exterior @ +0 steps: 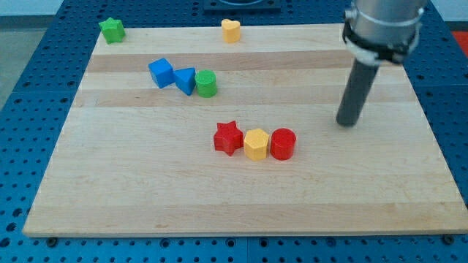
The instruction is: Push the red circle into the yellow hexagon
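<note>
The red circle point(283, 143) sits near the board's middle, touching the right side of the yellow hexagon point(256, 144). A red star point(228, 137) touches the hexagon's left side, so the three form a row. My tip point(347, 122) rests on the board to the right of and slightly above the red circle, apart from it by a clear gap.
A blue cube point(161, 72), a blue triangle point(185, 79) and a green cylinder point(205, 83) cluster at upper left. A green star point(112, 29) sits at the top left corner. A yellow heart point(231, 31) sits at the top edge. The wooden board point(131, 183) lies on a blue perforated table.
</note>
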### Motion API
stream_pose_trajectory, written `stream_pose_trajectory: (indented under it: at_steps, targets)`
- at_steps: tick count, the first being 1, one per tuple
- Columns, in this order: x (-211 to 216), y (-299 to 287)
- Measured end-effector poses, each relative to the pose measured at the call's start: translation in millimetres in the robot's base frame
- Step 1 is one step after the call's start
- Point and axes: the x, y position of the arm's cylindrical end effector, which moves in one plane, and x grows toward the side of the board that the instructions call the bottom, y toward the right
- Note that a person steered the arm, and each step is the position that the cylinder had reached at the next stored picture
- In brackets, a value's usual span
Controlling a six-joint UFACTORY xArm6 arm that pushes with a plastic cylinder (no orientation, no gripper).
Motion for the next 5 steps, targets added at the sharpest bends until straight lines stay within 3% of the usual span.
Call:
stream_pose_trajectory:
  at_steps: [1, 2, 4, 5]
  targets:
    - [37.4, -49.0]
    - [52.4, -129.9]
    - [87.3, -229.7]
    - [71.0, -250.1]
